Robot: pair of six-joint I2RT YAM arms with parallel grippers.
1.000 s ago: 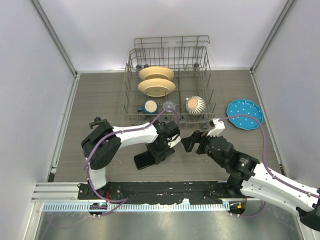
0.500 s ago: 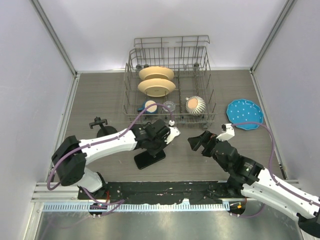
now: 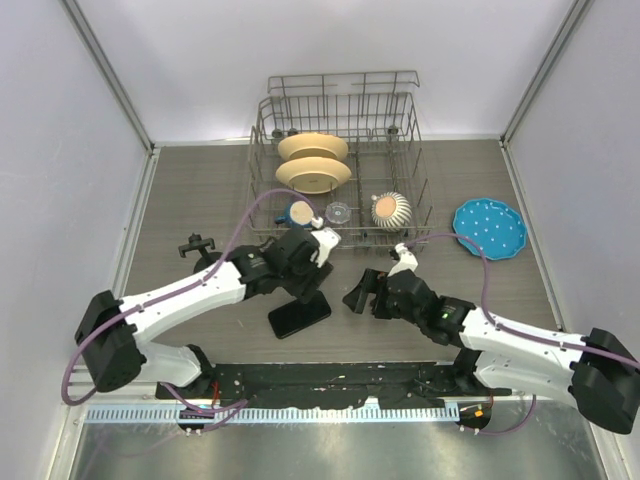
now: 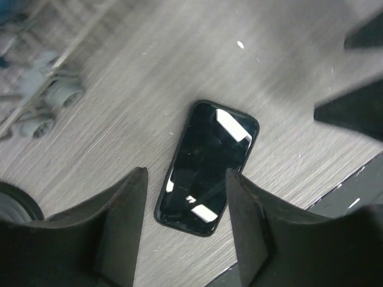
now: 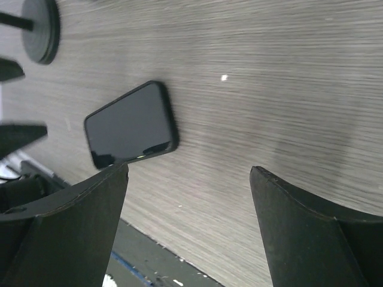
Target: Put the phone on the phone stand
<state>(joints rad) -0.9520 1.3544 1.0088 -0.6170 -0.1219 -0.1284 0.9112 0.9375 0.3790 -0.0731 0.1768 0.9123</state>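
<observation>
The phone (image 3: 300,318) lies flat and screen-up on the wooden table near the front edge. It also shows in the left wrist view (image 4: 208,167) and the right wrist view (image 5: 131,125). The phone stand (image 3: 197,246) stands upright to the left, its base partly hidden behind my left arm. Its disc base shows in the right wrist view (image 5: 40,30). My left gripper (image 3: 311,288) (image 4: 188,233) is open and empty, hovering just above the phone's far end. My right gripper (image 3: 358,298) (image 5: 188,203) is open and empty, to the right of the phone.
A wire dish rack (image 3: 340,215) with plates, a cup and a ribbed bowl stands behind the grippers. A blue dotted plate (image 3: 489,227) lies at the right. The black front rail (image 3: 330,380) runs just below the phone. Grey walls close both sides.
My left gripper has lifted back off the phone toward the rack, and the left arm has swung down. My right gripper has moved left, closer to the phone. The phone has not moved.
</observation>
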